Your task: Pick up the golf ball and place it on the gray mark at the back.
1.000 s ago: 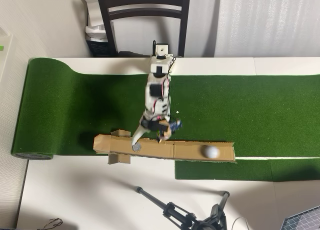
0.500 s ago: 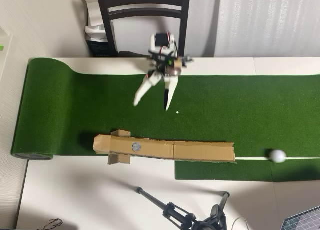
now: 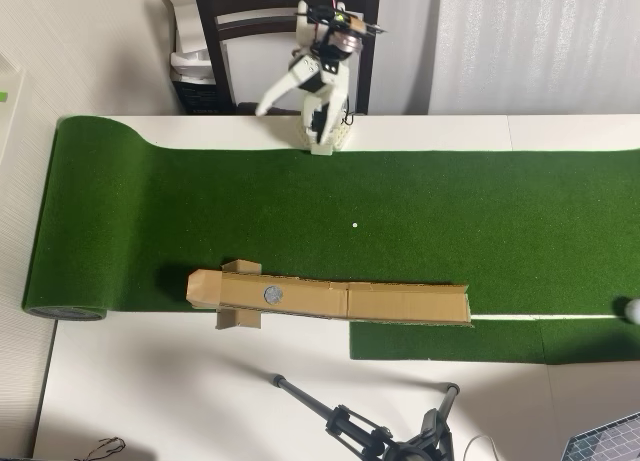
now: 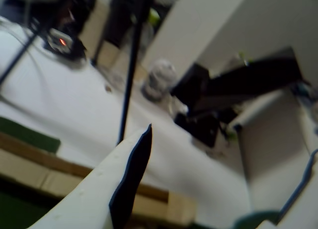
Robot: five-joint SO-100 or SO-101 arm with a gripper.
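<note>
The golf ball (image 3: 632,309) is a small white ball at the far right edge of the overhead view, on the green mat and partly cut off by the frame. The gray mark (image 3: 273,294) is a round disc on the left part of a long brown cardboard strip (image 3: 400,303). My gripper (image 3: 292,116) is raised at the top centre near the arm's base, far from both, with nothing between its jaws. In the wrist view the gripper (image 4: 231,144) looks out over the table; one white finger with a dark pad (image 4: 130,184) shows, and the jaws stand apart. The ball and the mark are out of that view.
A green putting mat (image 3: 450,211) covers the white table, rolled up at its left end (image 3: 60,231). A tiny white dot (image 3: 354,224) lies mid-mat. A black tripod (image 3: 370,431) stands at the front edge; its leg (image 4: 131,65) crosses the wrist view. A dark chair (image 3: 250,21) stands behind the arm.
</note>
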